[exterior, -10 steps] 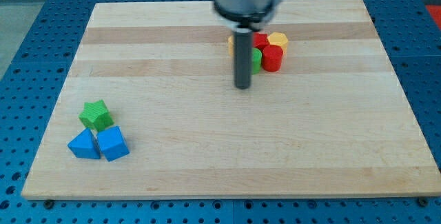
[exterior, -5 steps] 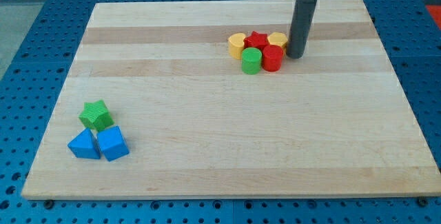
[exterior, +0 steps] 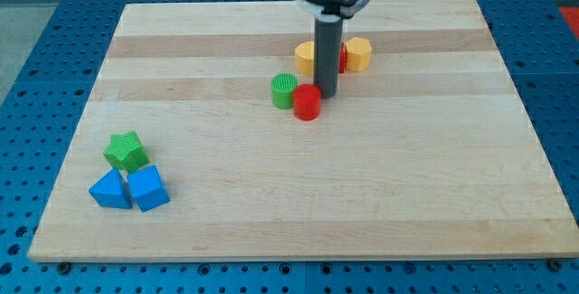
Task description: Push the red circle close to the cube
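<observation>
three blocks sat nearest on the bench point(exterior: 380, 203), at the view's bottom left: a blue cube point(exterior: 147, 188) touching a blue triangular block point(exterior: 109, 190), a green star point(exterior: 126, 150) just behind. well apart, the red circle point(exterior: 307, 101) touched my tip point(exterior: 325, 93), a green cylinder point(exterior: 284, 90) beside it. behind, the rod hid most of a red block point(exterior: 342, 56) between two yellow blocks point(exterior: 306, 57) point(exterior: 359, 53). no jaws existed; no writing showed.

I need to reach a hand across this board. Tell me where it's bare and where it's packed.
Bare: the middle and the view's right, between the red circle and the blue cube. Packed: around my tip, beside the green cylinder and yellow blocks; also the green star corner.
</observation>
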Robot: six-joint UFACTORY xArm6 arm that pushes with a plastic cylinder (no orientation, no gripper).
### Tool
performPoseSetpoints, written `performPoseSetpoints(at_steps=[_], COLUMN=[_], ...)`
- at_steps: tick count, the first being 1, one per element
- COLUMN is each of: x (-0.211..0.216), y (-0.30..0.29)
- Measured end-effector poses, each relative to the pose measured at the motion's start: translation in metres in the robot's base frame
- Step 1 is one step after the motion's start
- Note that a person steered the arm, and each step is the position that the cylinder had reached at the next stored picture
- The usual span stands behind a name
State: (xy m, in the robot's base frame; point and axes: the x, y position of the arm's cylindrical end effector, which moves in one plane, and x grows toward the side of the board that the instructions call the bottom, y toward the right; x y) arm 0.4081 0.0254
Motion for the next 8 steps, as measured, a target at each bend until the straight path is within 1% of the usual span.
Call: performPoseSetpoints(at_steps=[1, 2, 4, 7, 8], x=[0.028, 0.045, 0.046, 0.106, 0.111], y=[-0.018, -0.042, -0.085, -0.137, -0.144])
